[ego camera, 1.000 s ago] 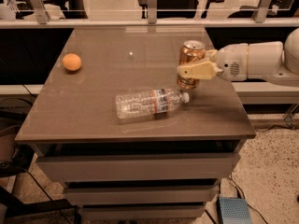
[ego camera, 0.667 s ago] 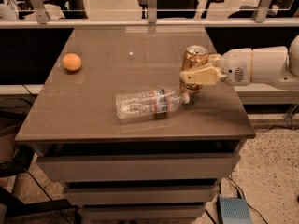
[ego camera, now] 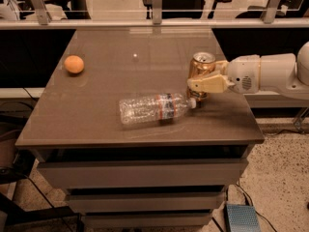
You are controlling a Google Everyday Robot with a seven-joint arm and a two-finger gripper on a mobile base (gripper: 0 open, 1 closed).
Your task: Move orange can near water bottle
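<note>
Lower than before: orange can (ego camera: 201, 65) upright in gripper (ego camera: 203, 85), jaws clamped on it, just beside cap of water bottle (ego camera: 153, 108), bottle lying lengthwise, cap toward can.

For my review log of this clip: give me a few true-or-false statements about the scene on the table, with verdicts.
1. The water bottle lies on its side. True.
2. The orange can lies flat beside the fruit. False: it stands upright by the bottle's cap, held in the gripper.
3. The round orange fruit sits well apart from can and bottle. True.
4. The bottle's cap points toward the fruit. False: it points toward the can.
</note>
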